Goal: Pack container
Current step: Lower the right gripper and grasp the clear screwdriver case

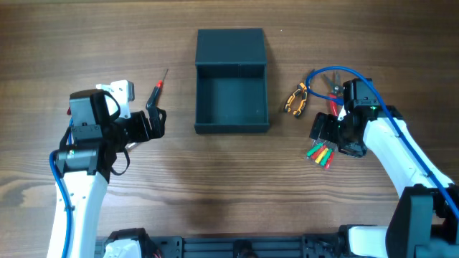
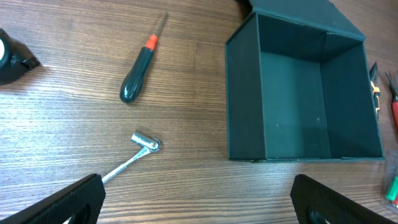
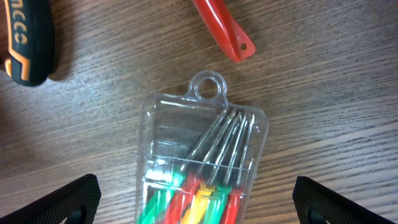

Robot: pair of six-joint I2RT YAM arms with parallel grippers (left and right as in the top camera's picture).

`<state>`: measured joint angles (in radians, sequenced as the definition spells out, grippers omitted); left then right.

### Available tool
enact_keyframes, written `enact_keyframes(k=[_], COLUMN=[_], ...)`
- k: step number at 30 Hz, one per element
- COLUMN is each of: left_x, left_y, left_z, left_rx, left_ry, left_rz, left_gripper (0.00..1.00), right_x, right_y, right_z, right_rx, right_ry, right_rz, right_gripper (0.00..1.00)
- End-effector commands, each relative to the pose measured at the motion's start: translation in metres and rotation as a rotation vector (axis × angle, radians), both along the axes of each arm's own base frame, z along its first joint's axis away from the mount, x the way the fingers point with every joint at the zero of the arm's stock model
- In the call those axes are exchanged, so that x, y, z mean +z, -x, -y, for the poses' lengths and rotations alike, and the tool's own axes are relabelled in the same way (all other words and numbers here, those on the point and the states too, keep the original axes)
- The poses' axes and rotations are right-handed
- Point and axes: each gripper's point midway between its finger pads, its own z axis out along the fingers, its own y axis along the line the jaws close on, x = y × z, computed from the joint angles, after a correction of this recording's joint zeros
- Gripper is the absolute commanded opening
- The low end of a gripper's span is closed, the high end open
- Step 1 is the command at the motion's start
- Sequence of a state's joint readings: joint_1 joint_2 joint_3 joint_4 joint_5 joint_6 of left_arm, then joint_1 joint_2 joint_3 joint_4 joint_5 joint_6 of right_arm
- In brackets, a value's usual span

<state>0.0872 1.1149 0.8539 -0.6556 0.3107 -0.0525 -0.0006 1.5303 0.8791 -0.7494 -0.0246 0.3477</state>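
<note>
Left pincer and right pincer gape empty; teal-grey container sits open, lid seemingly laid back.

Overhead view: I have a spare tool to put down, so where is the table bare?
Bare: the wide strip of wooden table on the robot's side of the dark teal-grey open plastic container. Crowded: its right, with orange-black pliers and a clear screwdriver pack; its left, with a black-handled screwdriver.

Just ahead of your left gripper lies the socket wrench, with the screwdriver beyond it and the container ahead to its right. Between the fingers of your right gripper lies the screwdriver-set case, with a tool handle beyond it.
</note>
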Motion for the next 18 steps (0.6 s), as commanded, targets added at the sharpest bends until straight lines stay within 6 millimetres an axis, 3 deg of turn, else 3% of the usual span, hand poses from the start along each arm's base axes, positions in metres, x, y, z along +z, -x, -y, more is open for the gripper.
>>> enact_keyframes(k=[1, 18], left_x=[0.0058, 0.006], left_y=[-0.0035, -0.0035], left_z=[-0.0021, -0.0021], left_rx=[-0.011, -0.011], left_ry=[-0.02, -0.02], left_rz=[0.02, 0.02], left_gripper=[1.0, 1.0], right_x=[0.0002, 0.0004], right_y=[-0.001, -0.0044], right_z=[0.0024, 0.0014], right_rx=[-0.024, -0.02], right_ry=[0.009, 0.006], right_rz=[0.006, 0.021], right_gripper=[1.0, 1.0])
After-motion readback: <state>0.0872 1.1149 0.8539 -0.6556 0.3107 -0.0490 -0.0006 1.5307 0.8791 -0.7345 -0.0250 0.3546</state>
